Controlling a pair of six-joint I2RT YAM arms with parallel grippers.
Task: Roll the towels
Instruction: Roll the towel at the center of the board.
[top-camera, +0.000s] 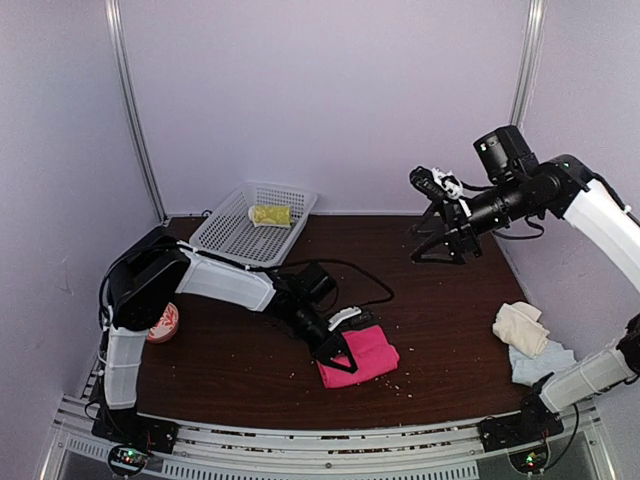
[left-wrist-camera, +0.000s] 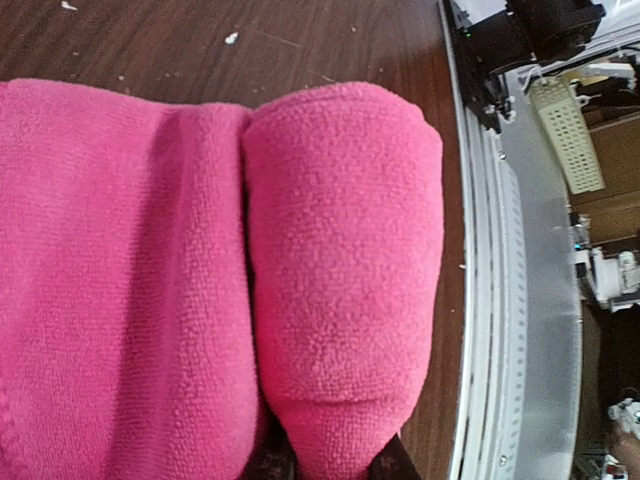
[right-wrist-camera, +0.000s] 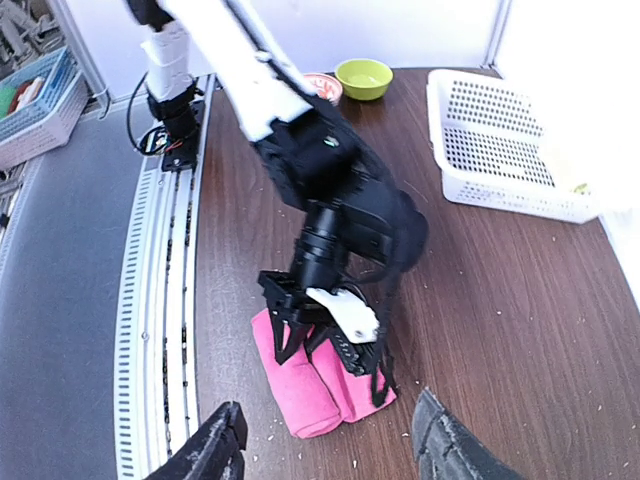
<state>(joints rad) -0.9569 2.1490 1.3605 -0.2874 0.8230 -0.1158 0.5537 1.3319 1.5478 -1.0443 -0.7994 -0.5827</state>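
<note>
Near table (top-camera: 430, 310) edge: hot-pink towel (left-wrist-camera: 340, 250), part-rolled, my left jaws clenched on the roll's end. Right side: cream towel (top-camera: 520, 328) touching pale-blue towel (top-camera: 545, 362). Right jaws held high, released (part open). Far left: lime-yellow towel (top-camera: 270, 214) in white basket (top-camera: 225, 238).

4 towels: hot-pink towel (top-camera: 362, 355), lime-yellow towel (top-camera: 270, 214), cream towel (top-camera: 521, 328), pale-blue towel (top-camera: 542, 363). 1 white basket (top-camera: 238, 236). 2 bowls: green bowl (right-wrist-camera: 363, 77), red bowl (top-camera: 165, 322).

The hot-pink towel (left-wrist-camera: 340, 250) runs off the left wrist view at nine and six o'clock, its roll covering most of the left tool (left-wrist-camera: 333, 463) (only dark tips show).
</note>
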